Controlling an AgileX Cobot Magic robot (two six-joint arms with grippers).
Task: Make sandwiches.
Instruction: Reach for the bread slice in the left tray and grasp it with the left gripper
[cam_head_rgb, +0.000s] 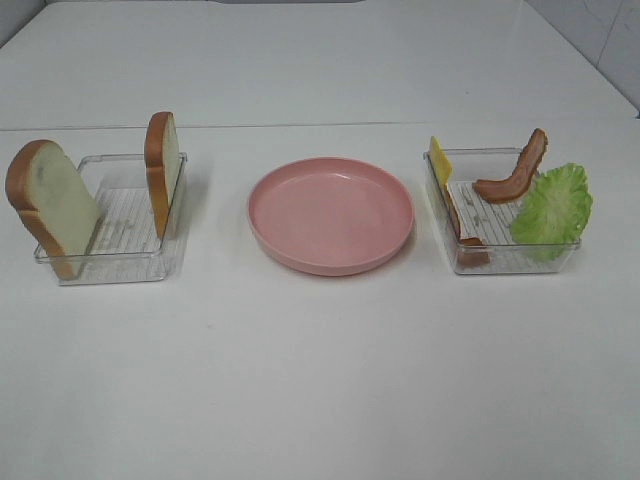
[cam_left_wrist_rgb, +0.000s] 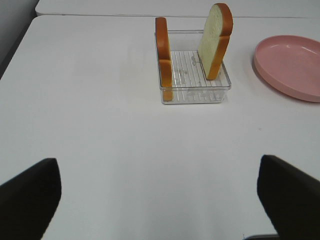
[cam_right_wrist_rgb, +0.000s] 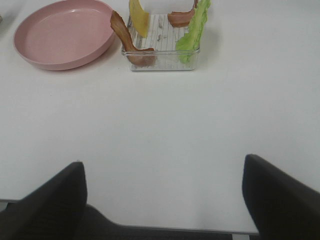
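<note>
The left tool and right tool are open, empty. Likely first: pinch the brown-crusted white toy bread slice, far left, across its faces; lay it flat on the round pink plate.

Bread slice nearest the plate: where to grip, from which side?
Take the bread slice by its top crust, from above, jaws across its thin faces. It stands on edge against the tray wall, upper half clear above the rim; lower down, the wall blocks a side approach.
</note>
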